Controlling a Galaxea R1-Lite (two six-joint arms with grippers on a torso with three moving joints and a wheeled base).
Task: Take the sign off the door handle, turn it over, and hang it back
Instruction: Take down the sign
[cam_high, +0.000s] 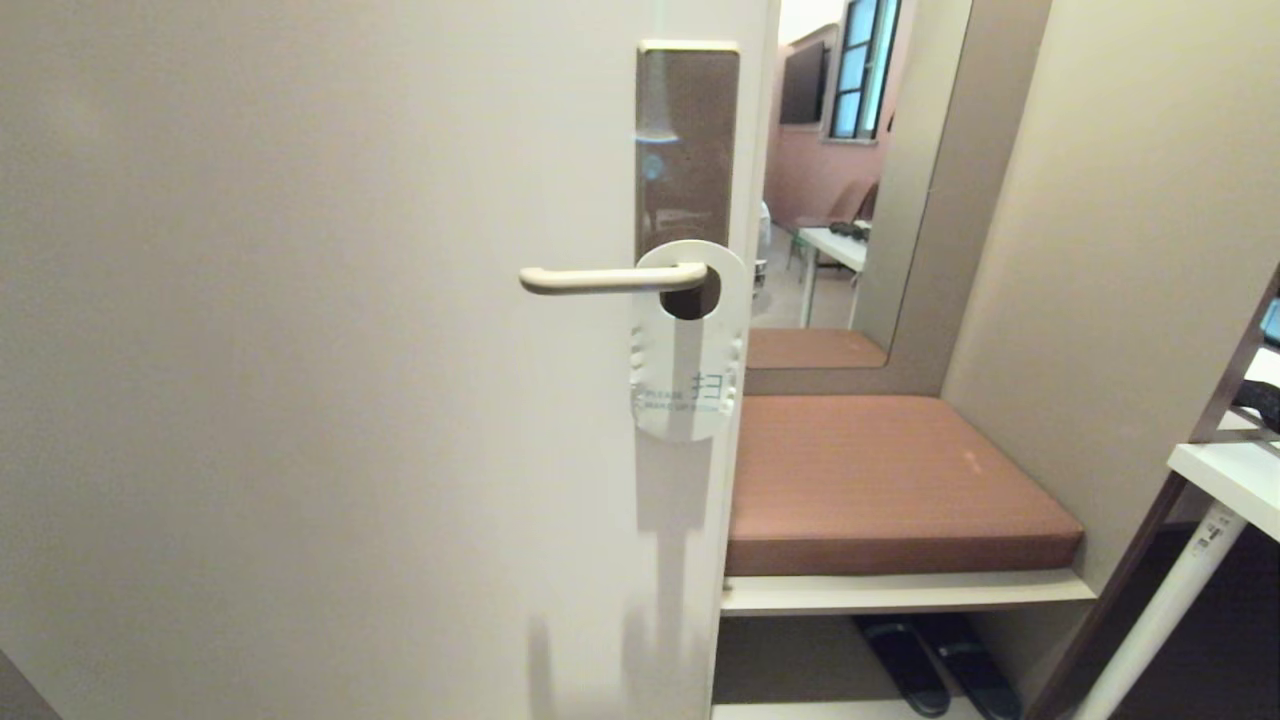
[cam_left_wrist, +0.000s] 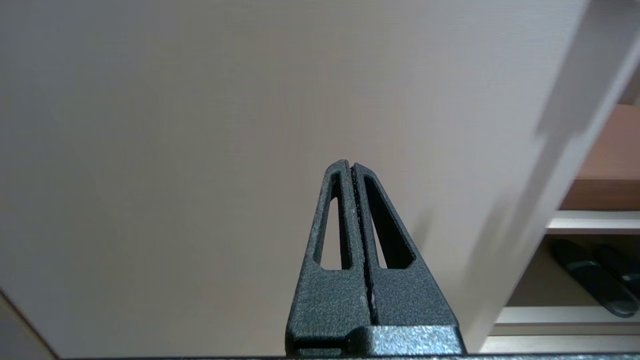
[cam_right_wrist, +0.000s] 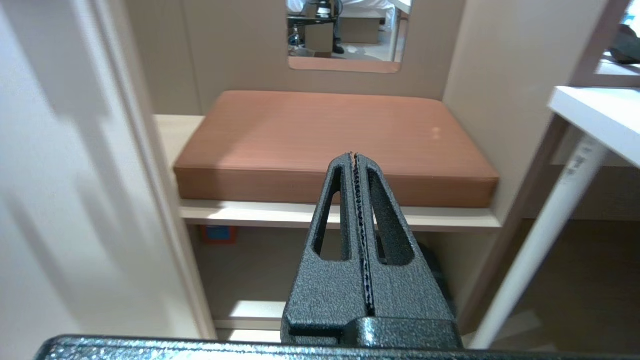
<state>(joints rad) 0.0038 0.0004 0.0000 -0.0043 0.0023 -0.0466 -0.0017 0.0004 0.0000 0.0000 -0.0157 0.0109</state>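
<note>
Nothing begun: the sign (cam_high: 688, 345) hangs white-side-out on the door handle (cam_high: 610, 279) near the door's edge. Left gripper (cam_left_wrist: 350, 165) and right gripper (cam_right_wrist: 354, 156) are closed and empty; one must open and reach.

Right gripper closed, facing a cushioned bench

The right gripper (cam_right_wrist: 354, 156) has its two dark textured fingers (cam_right_wrist: 330, 240) pressed together, holding nothing. Beyond it a brown cushion (cam_right_wrist: 320, 140) covers most of a pale bench shelf (cam_right_wrist: 240, 212), leaving a bare strip at one end, beside the cream door edge (cam_right_wrist: 145, 150). A mirror (cam_right_wrist: 345, 35) hangs above the cushion; a white table leg (cam_right_wrist: 545, 230) slants at the far side.
</note>
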